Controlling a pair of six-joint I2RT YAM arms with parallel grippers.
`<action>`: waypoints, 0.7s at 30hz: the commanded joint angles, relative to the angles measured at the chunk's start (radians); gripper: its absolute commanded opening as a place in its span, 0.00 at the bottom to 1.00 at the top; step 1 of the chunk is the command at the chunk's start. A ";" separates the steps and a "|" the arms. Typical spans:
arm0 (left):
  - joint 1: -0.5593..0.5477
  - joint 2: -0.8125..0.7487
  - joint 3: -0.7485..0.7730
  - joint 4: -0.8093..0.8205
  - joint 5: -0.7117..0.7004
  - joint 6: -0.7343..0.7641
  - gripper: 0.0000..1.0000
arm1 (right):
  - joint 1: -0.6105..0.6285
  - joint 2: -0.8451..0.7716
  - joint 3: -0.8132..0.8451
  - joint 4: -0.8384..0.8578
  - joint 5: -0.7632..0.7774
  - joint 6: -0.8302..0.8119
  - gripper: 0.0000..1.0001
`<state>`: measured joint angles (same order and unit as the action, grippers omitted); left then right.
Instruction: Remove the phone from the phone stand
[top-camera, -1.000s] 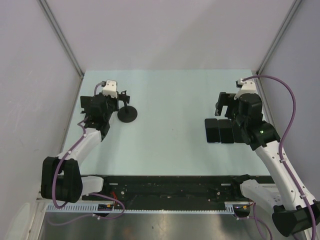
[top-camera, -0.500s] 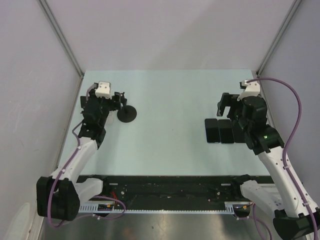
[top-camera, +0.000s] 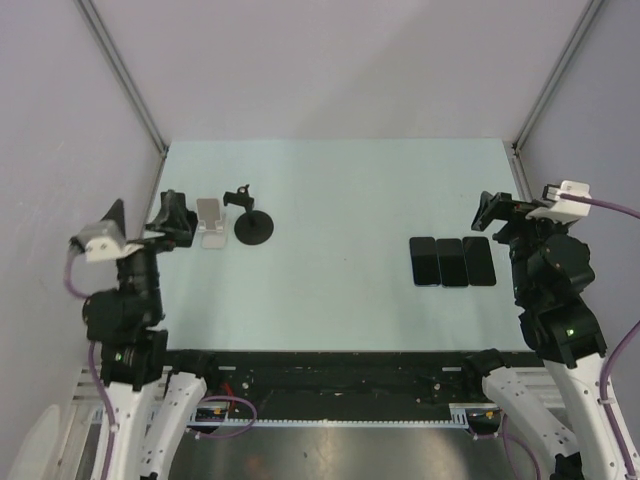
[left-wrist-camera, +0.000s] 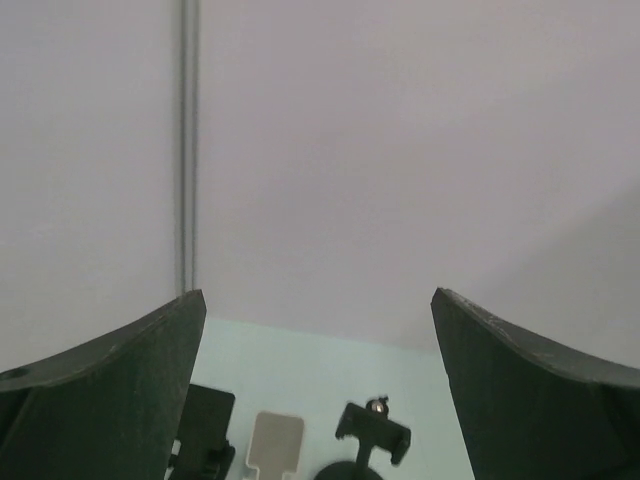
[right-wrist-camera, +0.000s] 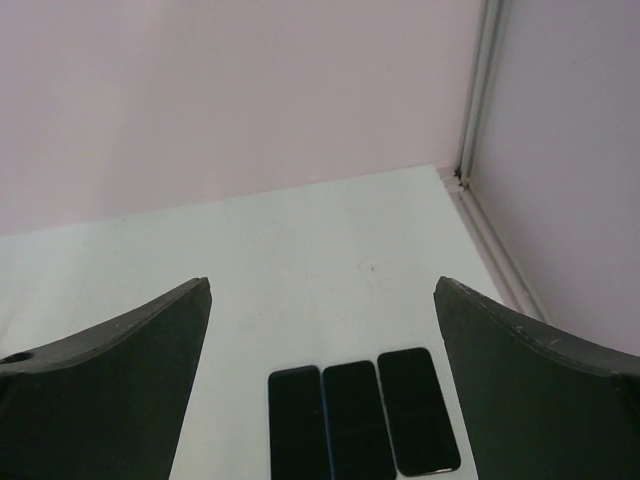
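Phones (top-camera: 452, 261) lie flat, three in a row near the right edge of the table (top-camera: 340, 190), open surface between them and the stand (top-camera: 254, 226). Left gripper (left-wrist-camera: 318, 305) and right gripper (right-wrist-camera: 322, 295) both gape wide.

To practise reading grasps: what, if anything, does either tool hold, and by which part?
Nothing: left tool and right tool are both open and empty.

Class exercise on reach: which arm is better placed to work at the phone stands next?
Left. The left gripper, open, faces the phone stands close by. The right gripper sits far off on the other side, near the three flat phones.
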<state>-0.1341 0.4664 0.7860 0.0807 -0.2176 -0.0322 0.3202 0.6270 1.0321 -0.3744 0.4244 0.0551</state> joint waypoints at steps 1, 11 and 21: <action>0.010 -0.158 0.041 -0.073 -0.166 -0.014 1.00 | 0.011 -0.032 0.008 0.083 0.126 -0.076 1.00; 0.010 -0.392 -0.002 -0.096 -0.301 0.043 1.00 | 0.010 -0.069 0.008 0.181 0.200 -0.159 1.00; 0.010 -0.463 -0.056 -0.098 -0.305 0.038 1.00 | 0.008 -0.067 0.008 0.198 0.200 -0.147 1.00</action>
<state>-0.1341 0.0269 0.7464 -0.0124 -0.5056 -0.0078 0.3260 0.5648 1.0317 -0.2306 0.6056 -0.0834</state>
